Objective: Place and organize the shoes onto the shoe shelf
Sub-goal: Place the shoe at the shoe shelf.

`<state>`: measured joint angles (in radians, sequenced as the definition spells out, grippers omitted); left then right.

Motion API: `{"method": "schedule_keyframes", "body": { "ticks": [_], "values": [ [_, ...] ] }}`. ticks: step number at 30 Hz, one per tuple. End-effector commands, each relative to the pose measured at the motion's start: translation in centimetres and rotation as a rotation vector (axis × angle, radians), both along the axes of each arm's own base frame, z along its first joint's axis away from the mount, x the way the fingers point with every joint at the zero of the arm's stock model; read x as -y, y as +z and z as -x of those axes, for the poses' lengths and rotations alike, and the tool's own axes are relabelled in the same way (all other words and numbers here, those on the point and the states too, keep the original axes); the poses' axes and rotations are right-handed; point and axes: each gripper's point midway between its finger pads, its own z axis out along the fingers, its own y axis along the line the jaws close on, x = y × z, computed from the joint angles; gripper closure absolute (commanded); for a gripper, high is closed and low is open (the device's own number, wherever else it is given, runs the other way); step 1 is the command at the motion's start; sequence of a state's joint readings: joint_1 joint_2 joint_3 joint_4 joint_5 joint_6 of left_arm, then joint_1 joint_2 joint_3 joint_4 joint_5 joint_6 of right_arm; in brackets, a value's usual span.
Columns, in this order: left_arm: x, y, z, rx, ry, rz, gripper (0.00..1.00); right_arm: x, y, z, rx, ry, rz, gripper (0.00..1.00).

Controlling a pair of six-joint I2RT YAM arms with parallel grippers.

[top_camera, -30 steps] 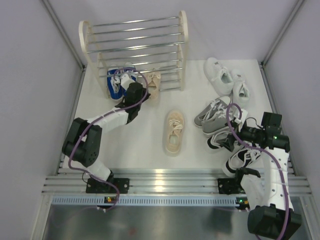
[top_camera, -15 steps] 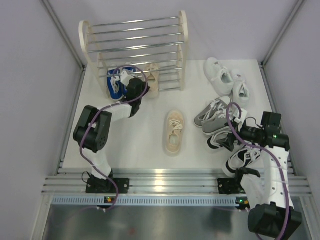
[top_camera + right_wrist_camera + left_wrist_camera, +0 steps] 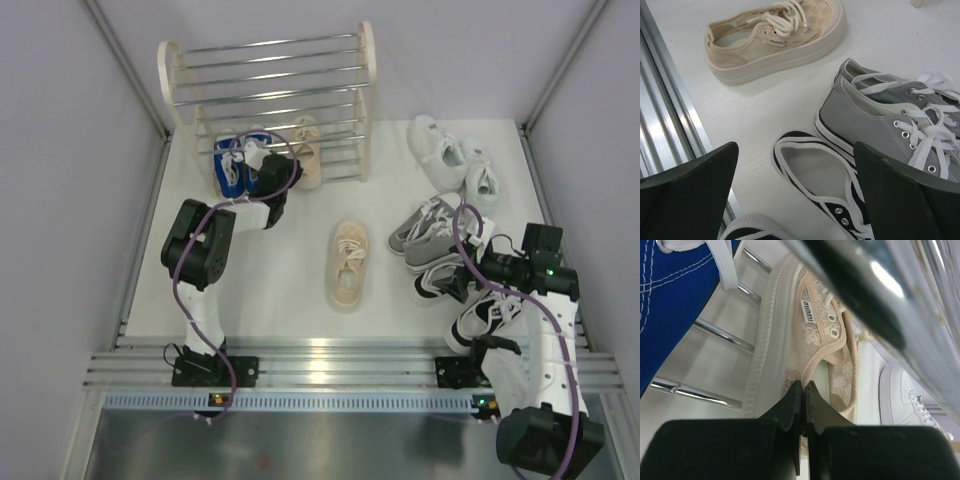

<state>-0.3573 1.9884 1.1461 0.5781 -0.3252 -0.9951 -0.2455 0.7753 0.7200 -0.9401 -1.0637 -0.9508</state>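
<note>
The shoe shelf stands at the back left. My left gripper is shut on the heel rim of a beige shoe, which lies on the lowest rods next to the blue shoes. In the left wrist view the jaws pinch the beige collar, with a blue shoe at the left. The second beige shoe lies mid-table. My right gripper is open and empty above a black-and-white shoe, next to the grey pair.
The white pair lies at the back right beside the shelf. The grey pair and the black-and-white shoes are bunched at the right. An aluminium rail runs along the table's near edge. Grey walls enclose both sides.
My left gripper has moved further toward the shelf, carrying the beige shoe deeper onto the lowest rods. The right arm has not moved.
</note>
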Motion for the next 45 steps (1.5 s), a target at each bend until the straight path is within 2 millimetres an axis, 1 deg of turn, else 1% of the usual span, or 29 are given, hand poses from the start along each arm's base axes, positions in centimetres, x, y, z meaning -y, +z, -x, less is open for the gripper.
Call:
{"method": "schedule_keyframes", "body": {
  "ticks": [1, 5, 10, 11, 12, 13, 14, 17, 18, 19, 20, 21, 23, 25, 26, 28, 29, 31, 32, 33, 34, 36, 37, 38, 40, 41, 42, 45],
  "values": [
    [0.7, 7.9, -1.9, 0.234, 0.002, 0.116, 1.0, -0.1, 1.0, -0.4, 0.061, 0.026, -0.008, 0.01],
    [0.8, 7.6, -1.9, 0.228, -0.004, 0.102, 1.0, -0.1, 1.0, -0.3, 0.059, 0.025, -0.007, 0.01],
    [1.0, 6.0, -1.6, 0.196, -0.023, 0.095, 1.0, -0.1, 1.0, -0.4, 0.06, 0.024, -0.006, 0.01],
    [1.1, 5.7, -1.4, 0.19, -0.03, 0.102, 0.96, -0.1, 1.0, -0.3, 0.06, 0.024, -0.006, 0.0],
    [1.2, 5.5, -1.2, 0.185, -0.037, 0.102, 0.88, -0.1, 0.9, -0.3, 0.06, 0.022, -0.006, 0.01],
    [1.2, 5.1, -1.0, 0.176, -0.04, 0.102, 0.83, -0.1, 1.0, -0.4, 0.063, 0.022, -0.005, 0.01],
    [1.3, 5.3, -0.8, 0.177, -0.047, 0.104, 0.8, -0.1, 1.0, -0.3, 0.062, 0.022, -0.005, 0.0],
    [1.4, 5.3, -0.3, 0.175, -0.065, 0.095, 0.66, -0.1, 1.0, -0.3, 0.065, 0.023, -0.003, 0.01],
    [1.4, 5.9, -0.2, 0.183, -0.067, 0.097, 0.62, -0.1, 1.0, -0.3, 0.063, 0.022, -0.003, 0.01],
    [1.3, 6.0, 0.0, 0.183, -0.067, 0.097, 0.52, -0.1, 1.0, -0.3, 0.062, 0.022, -0.005, 0.0],
    [1.3, 5.8, 0.2, 0.176, -0.071, 0.093, 0.49, 0.0, 1.0, -0.4, 0.063, 0.019, -0.004, 0.0],
    [1.2, 6.4, 0.4, 0.183, -0.071, 0.096, 0.45, 0.0, 1.0, -0.3, 0.065, 0.019, -0.003, 0.01],
    [1.1, 6.7, 1.0, 0.18, -0.076, 0.09, 0.4, 0.0, 1.0, -0.3, 0.068, 0.019, -0.003, 0.0],
    [1.2, 6.8, 1.5, 0.177, -0.094, 0.085, 0.38, 0.0, 1.0, -0.3, 0.068, 0.016, -0.002, 0.0],
    [1.2, 6.9, 1.9, 0.17, -0.105, 0.078, 0.35, 0.0, 1.1, -0.3, 0.07, 0.017, -0.002, 0.01],
    [1.2, 7.2, 2.5, 0.166, -0.118, 0.067, 0.32, 0.0, 1.1, -0.3, 0.07, 0.016, -0.002, 0.0],
    [1.1, 8.0, 2.8, 0.175, -0.123, 0.058, 0.3, 0.0, 1.1, -0.3, 0.071, 0.016, -0.002, 0.0],
    [1.1, 7.6, 3.7, 0.146, -0.146, 0.026, 0.28, 0.0, 1.3, -0.3, 0.077, 0.013, -0.002, 0.01],
    [1.0, 8.5, 4.1, 0.152, -0.155, 0.02, 0.28, 0.0, 1.3, -0.3, 0.079, 0.012, -0.001, 0.0],
    [1.0, 8.3, 4.5, 0.137, -0.166, 0.008, 0.27, 0.1, 1.3, -0.3, 0.082, 0.01, 0.0, 0.01],
    [0.9, 7.7, 5.1, 0.102, -0.176, -0.011, 0.26, 0.0, 1.4, -0.2, 0.081, 0.01, -0.003, 0.01],
    [0.9, 8.2, 6.2, 0.089, -0.204, -0.034, 0.24, 0.0, 1.6, -0.2, 0.088, 0.013, -0.008, 0.01],
    [0.8, 7.1, 6.9, 0.047, -0.221, -0.065, 0.24, -0.1, 1.7, -0.2, 0.085, 0.014, -0.014, 0.0],
    [0.9, 7.8, 7.6, 0.051, -0.244, -0.07, 0.24, -0.2, 1.9, -0.2, 0.087, 0.016, -0.018, 0.01],
    [0.8, 7.5, 8.6, 0.024, -0.276, -0.106, 0.23, -0.2, 2.2, -0.4, 0.071, 0.013, -0.033, 0.01],
    [0.8, 7.3, 9.7, 0.001, -0.299, -0.117, 0.23, -0.2, 2.4, -0.5, 0.066, 0.009, -0.039, 0.0],
    [0.7, 7.2, 10.3, -0.013, -0.311, -0.131, 0.23, -0.2, 2.6, -0.6, 0.061, 0.005, -0.042, 0.01],
    [-0.2, 7.4, 12.5, -0.043, -0.338, -0.191, 0.16, 0.1, 3.5, -1.3, 0.021, -0.017, -0.051, 0.01]
  ]
}}
